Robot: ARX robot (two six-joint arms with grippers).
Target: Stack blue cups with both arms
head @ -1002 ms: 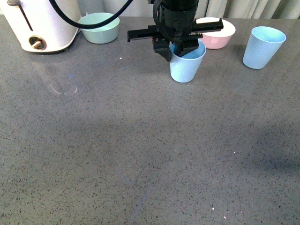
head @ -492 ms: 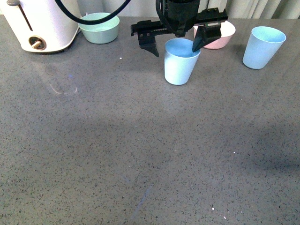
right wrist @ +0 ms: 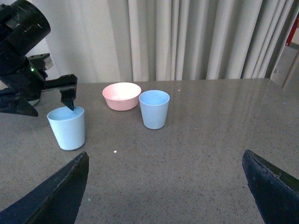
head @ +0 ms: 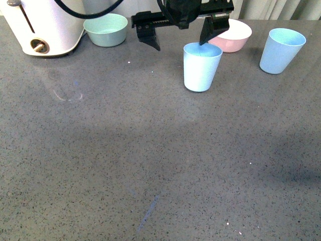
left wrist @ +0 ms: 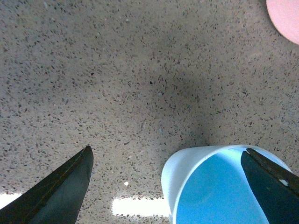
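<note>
Hovering left tool (head: 179, 44) wide over middle cup (head: 202, 68) | right tool (right wrist: 166, 186) wide | other cup (head: 281, 50) apart, seemingly empty

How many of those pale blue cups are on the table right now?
2. One blue cup stands mid-table, just under the open left hand; the other blue cup stands at the far right, right of the pink bowl.

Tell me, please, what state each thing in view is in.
middle cup: upright, empty, not gripped.
right cup: upright, empty, unstacked.
left gripper: open, above the middle cup.
right gripper: open, holding nothing.
pink bowl: upright, empty.
green bowl: upright, empty.
</note>
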